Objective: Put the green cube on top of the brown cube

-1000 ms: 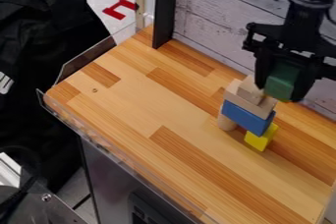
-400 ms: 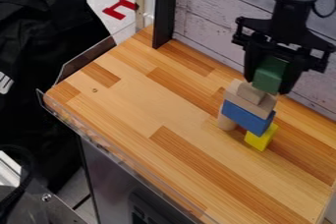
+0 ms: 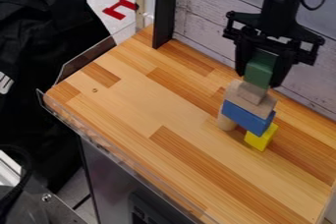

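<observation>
Over the wooden counter (image 3: 138, 100), the jaws of the gripper (image 3: 261, 74) hold the green cube (image 3: 260, 70) between them, just above or touching the brown cube (image 3: 252, 92), which tops a tan block (image 3: 240, 101), a blue block (image 3: 246, 117) and, lowest, a yellow block (image 3: 261, 138).

tabletop (image 3: 131, 101): smooth wood | green cube (image 3: 259, 73): matt | edging (image 3: 85, 60): glossy plastic

A pale wooden plank-shaped block (image 3: 260, 108) lay on a long blue block (image 3: 245, 117) spanning a bright yellow cube (image 3: 261, 140) and a pale wooden cylinder (image 3: 226, 123), on a striped wooden tabletop (image 3: 131, 101) near a draped black cloth (image 3: 46, 31)
</observation>
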Motion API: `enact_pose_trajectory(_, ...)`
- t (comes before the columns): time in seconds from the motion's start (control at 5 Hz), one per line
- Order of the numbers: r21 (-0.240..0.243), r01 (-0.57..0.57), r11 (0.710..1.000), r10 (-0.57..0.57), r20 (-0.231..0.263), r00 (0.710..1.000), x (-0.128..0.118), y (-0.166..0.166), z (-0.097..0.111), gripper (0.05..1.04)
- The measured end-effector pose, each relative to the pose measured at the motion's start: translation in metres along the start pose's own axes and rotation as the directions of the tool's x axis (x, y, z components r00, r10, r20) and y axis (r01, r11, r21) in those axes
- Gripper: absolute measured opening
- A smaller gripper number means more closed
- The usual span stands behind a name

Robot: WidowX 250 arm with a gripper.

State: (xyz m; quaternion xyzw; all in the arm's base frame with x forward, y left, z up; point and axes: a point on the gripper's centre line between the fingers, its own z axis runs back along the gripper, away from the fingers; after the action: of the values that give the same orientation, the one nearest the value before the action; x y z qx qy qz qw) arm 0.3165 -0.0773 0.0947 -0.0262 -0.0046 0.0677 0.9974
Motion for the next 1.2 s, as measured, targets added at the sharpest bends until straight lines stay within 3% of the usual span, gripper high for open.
enact_pose_trajectory(0.4,0.011,0.014,1.0,-0.013,-0.057,0.998,-0.005,0.004,-0.002,0.594)
enact_pose_trajectory(1.2,0.015,0.039,0.999,-0.037,-0.109,0.993,-0.005,-0.001,-0.01,0.595)
